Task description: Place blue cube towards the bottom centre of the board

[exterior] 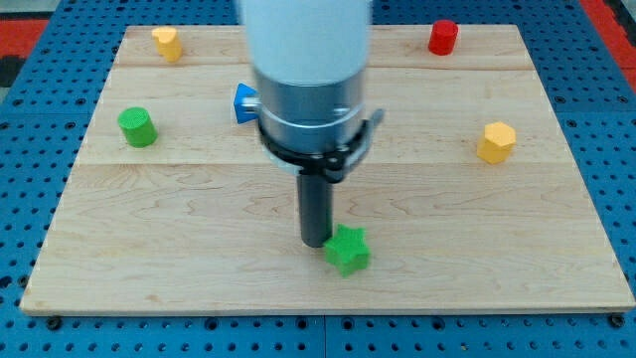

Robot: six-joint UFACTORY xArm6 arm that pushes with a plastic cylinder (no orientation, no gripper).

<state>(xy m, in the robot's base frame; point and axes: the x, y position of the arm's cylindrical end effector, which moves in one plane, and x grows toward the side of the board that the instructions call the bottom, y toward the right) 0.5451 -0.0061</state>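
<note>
Blue block (244, 102), half hidden behind arm, sat upper-centre: task barely begun. The tip (315, 242) touched the green star (348, 251). No jaws, just rod.

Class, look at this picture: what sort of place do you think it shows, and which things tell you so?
Probably a robotics lab test bench. A wooden board lies on a blue perforated base, small coloured blocks are scattered on it, such as the red block, and my tip rests beside a green star block.
</note>
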